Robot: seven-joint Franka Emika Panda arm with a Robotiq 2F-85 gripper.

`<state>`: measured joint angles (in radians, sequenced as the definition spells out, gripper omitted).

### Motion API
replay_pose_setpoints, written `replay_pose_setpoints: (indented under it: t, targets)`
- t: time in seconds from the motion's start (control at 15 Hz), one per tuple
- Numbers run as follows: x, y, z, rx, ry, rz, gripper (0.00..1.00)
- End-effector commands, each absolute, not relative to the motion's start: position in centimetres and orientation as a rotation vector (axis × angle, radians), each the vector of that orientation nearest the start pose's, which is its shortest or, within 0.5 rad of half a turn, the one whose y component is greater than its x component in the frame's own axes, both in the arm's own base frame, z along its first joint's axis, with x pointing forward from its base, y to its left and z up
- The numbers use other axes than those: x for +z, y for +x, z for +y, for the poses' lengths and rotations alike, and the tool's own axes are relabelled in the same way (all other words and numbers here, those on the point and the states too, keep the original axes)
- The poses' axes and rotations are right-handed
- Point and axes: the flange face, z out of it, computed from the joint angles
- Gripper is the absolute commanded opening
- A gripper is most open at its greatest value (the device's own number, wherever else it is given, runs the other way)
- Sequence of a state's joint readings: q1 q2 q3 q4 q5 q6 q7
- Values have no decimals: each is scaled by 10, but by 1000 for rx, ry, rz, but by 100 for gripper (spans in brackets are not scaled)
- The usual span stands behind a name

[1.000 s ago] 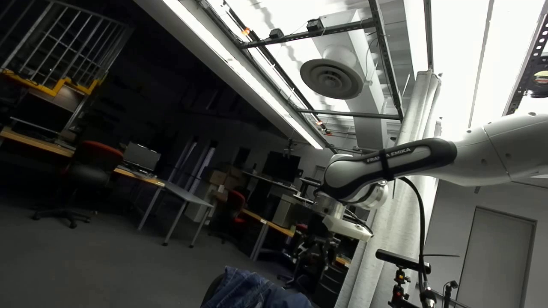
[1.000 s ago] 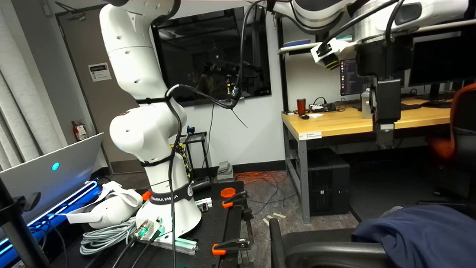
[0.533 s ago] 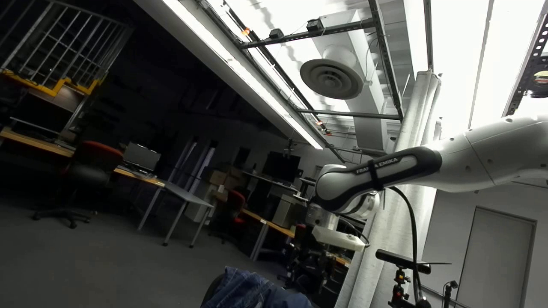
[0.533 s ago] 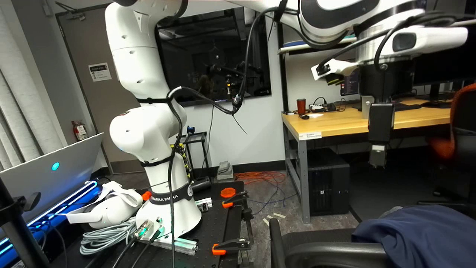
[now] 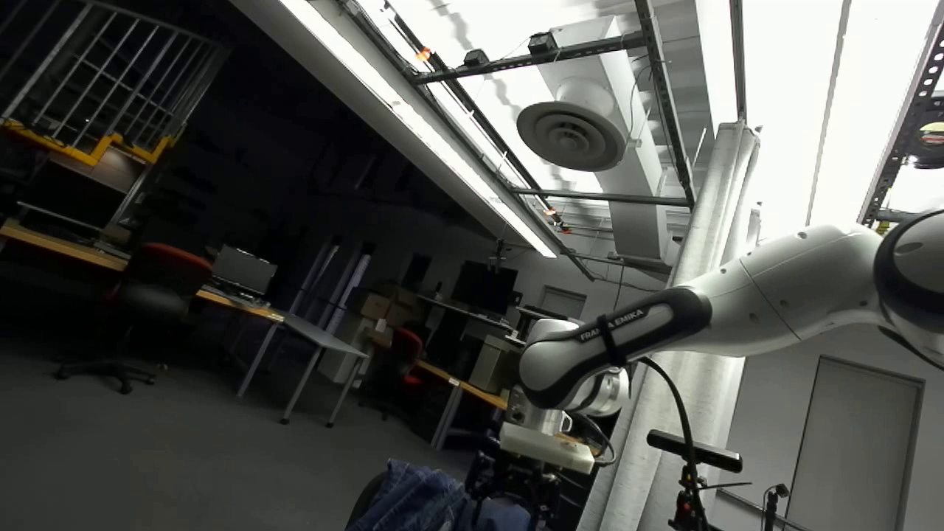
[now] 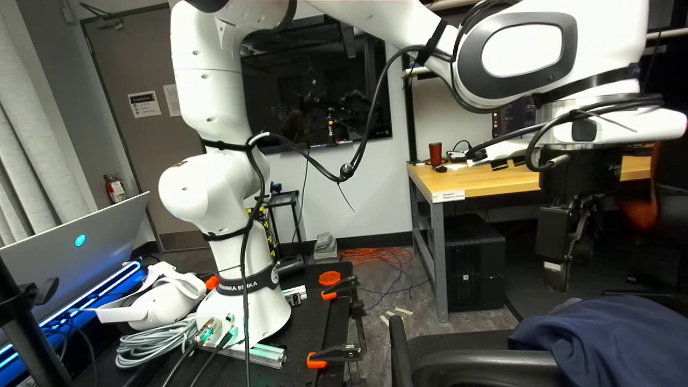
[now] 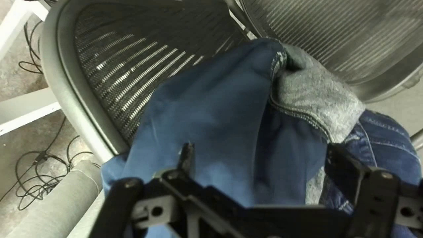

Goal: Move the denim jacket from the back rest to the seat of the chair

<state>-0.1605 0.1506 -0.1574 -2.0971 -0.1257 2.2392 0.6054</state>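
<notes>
The denim jacket (image 7: 211, 109) is dark blue with a grey patch and lies draped over the grey mesh chair (image 7: 99, 132) in the wrist view. Its blue cloth also shows at the bottom of both exterior views (image 5: 420, 494) (image 6: 607, 333). My gripper (image 7: 261, 152) is open, with its fingers wide apart and the jacket's cloth beneath and between them as seen from the wrist. In an exterior view the gripper (image 6: 557, 279) points down with its fingertip a little above the jacket. It holds nothing. Whether a finger touches the cloth cannot be told.
A black armrest (image 6: 484, 363) stands beside the jacket. A wooden desk (image 6: 500, 180) with a computer tower (image 6: 473, 263) under it is behind. An orange chair (image 6: 669, 166) is at the right. A camera on a stand (image 5: 693, 450) is near the arm.
The arm has come down and the gripper is now much closer to the jacket, with its wrist turned somewhat. The jacket and chair have not visibly moved.
</notes>
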Motion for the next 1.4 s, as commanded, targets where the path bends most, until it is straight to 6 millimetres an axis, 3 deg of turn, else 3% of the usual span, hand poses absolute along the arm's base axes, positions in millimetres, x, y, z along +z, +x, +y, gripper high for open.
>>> replay_pose_setpoints:
  t: [0.0, 0.2, 0.4, 0.87, 1.33]
  targets:
    - [366, 548, -189, -229, -2893, 1467, 100]
    - [371, 553, -189, -396, -2853, 1529, 100]
    - [361, 554, -186, -420, -2854, 1584, 100]
    - [309, 553, -166, -290, -2889, 1669, 100]
    - [249, 552, -128, -157, -2993, 1587, 100]
